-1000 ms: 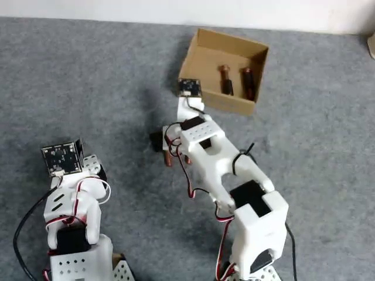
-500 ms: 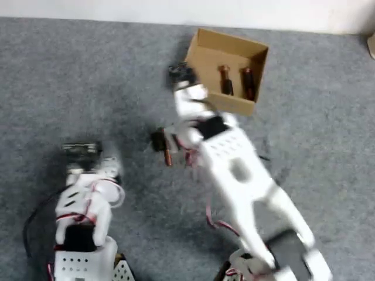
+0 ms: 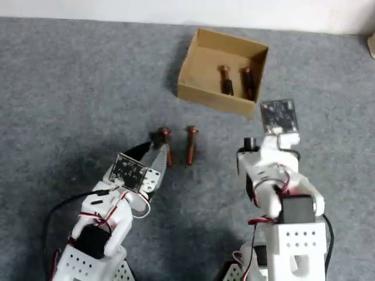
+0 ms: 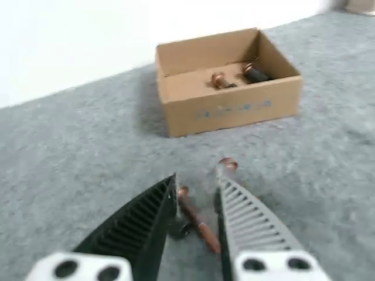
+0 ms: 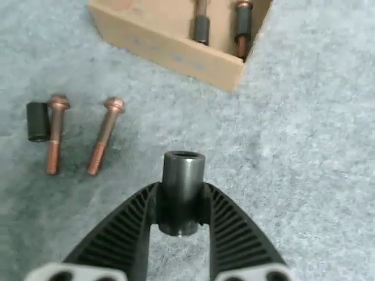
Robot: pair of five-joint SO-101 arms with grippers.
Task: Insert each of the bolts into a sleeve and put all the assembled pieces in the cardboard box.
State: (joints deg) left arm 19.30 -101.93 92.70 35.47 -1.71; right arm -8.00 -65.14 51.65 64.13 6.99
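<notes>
Two copper bolts lie side by side on the grey carpet, one (image 3: pixel 166 145) beside a loose black sleeve (image 3: pixel 157 139), the other (image 3: pixel 191 144) just to its right. My left gripper (image 3: pixel 154 150) is open, its fingers straddling the left bolt (image 4: pixel 198 220), and the second bolt's head (image 4: pixel 227 164) shows past one fingertip. My right gripper (image 3: pixel 250 153) is shut on a black sleeve (image 5: pixel 182 188), held above the carpet right of the bolts (image 5: pixel 105 136). The cardboard box (image 3: pixel 202 63) holds two assembled pieces (image 3: pixel 226 80).
The box (image 4: pixel 225 111) stands at the back, just beyond the bolts, and a white wall runs behind it. Bare carpet (image 3: pixel 76 88) stretches to the left of the box and to its right (image 3: pixel 328 111).
The right arm has drawn back from over the bolts to the right side, carrying the sleeve. The left arm has swung forward from the left and now has its open fingers at the left bolt.
</notes>
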